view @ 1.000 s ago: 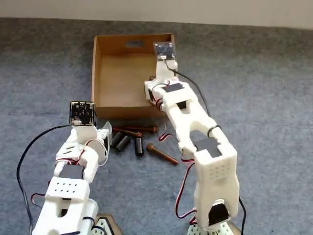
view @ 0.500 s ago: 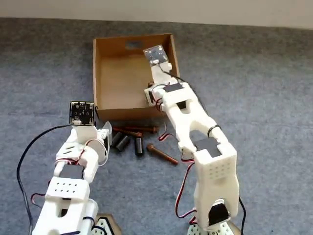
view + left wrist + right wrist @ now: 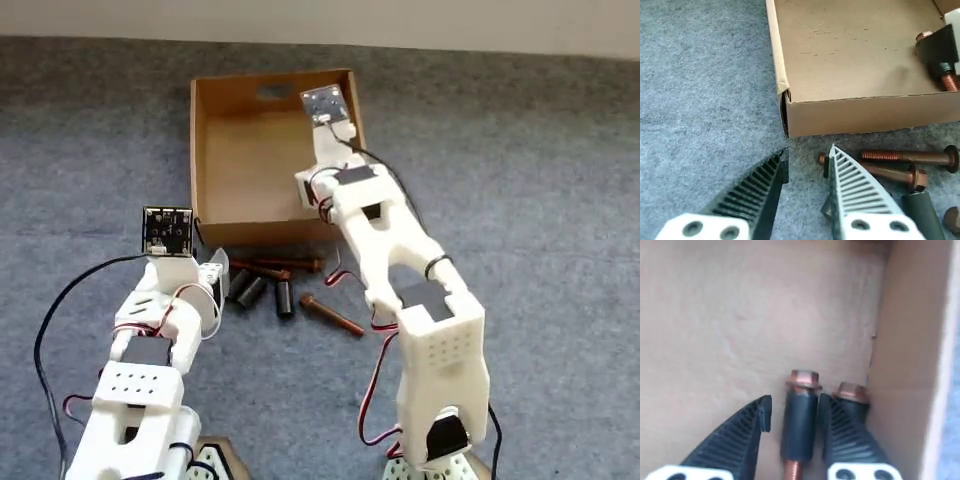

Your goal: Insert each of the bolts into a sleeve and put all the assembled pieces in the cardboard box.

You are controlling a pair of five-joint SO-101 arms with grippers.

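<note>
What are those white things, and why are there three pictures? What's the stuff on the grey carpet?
The white things are two robot arms, each ending in a gripper. One picture looks down from above; the other two come from small cameras on the arms' wrists. On the grey carpet, before the cardboard box, lie copper bolts and black sleeves. The left gripper hangs open near them. The right gripper is inside the box, fingers apart around a bolt in its sleeve; another finished piece lies beside it.
</note>
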